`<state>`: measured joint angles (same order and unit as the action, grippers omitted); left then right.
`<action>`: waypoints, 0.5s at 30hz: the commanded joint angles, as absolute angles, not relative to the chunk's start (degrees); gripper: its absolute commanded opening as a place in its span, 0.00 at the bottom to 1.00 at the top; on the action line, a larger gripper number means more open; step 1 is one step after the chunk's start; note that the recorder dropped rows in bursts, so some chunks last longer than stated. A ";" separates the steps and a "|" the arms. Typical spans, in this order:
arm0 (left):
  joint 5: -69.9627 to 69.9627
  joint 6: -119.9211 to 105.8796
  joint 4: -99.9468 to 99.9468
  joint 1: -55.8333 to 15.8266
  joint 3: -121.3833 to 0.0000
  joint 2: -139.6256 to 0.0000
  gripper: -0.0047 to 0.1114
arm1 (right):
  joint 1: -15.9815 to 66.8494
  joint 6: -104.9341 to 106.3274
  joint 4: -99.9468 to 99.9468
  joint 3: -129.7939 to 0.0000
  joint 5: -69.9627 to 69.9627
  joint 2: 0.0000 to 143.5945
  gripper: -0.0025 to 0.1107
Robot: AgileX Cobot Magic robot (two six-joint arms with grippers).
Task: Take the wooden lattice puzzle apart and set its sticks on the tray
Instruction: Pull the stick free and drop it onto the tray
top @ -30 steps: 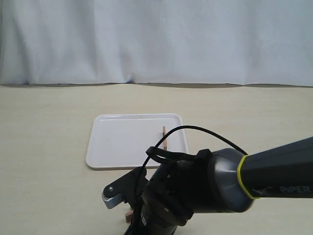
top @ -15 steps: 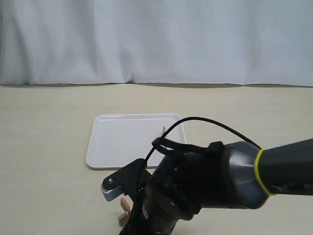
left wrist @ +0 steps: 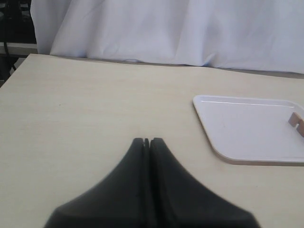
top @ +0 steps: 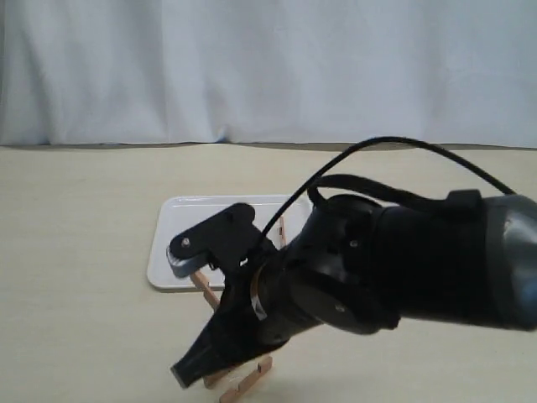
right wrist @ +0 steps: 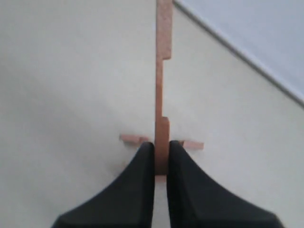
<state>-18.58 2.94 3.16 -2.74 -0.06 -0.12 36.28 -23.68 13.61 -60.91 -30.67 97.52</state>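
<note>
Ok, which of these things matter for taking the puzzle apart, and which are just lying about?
Part of the job:
held stick, clamped in the right jaws
other sticks, still on the table
white tray
loose stick, already on the tray

Just there:
left jaws, shut on nothing
white curtain
table

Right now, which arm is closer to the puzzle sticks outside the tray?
Right. The right gripper is clamped on one stick; the left gripper sits shut over the table, apart from it.

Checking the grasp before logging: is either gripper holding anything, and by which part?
The right gripper pinches one stick near its end, clear of the other sticks. The left gripper is shut on nothing.
</note>
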 commanded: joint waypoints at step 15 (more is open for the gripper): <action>-18.34 2.88 3.02 -2.75 0.00 0.00 0.04 | 19.17 -33.46 19.72 -76.71 -10.93 119.18 0.10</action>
<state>-18.58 2.94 3.16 -2.74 -0.06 -0.12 19.49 -32.69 18.45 -76.52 -13.49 118.01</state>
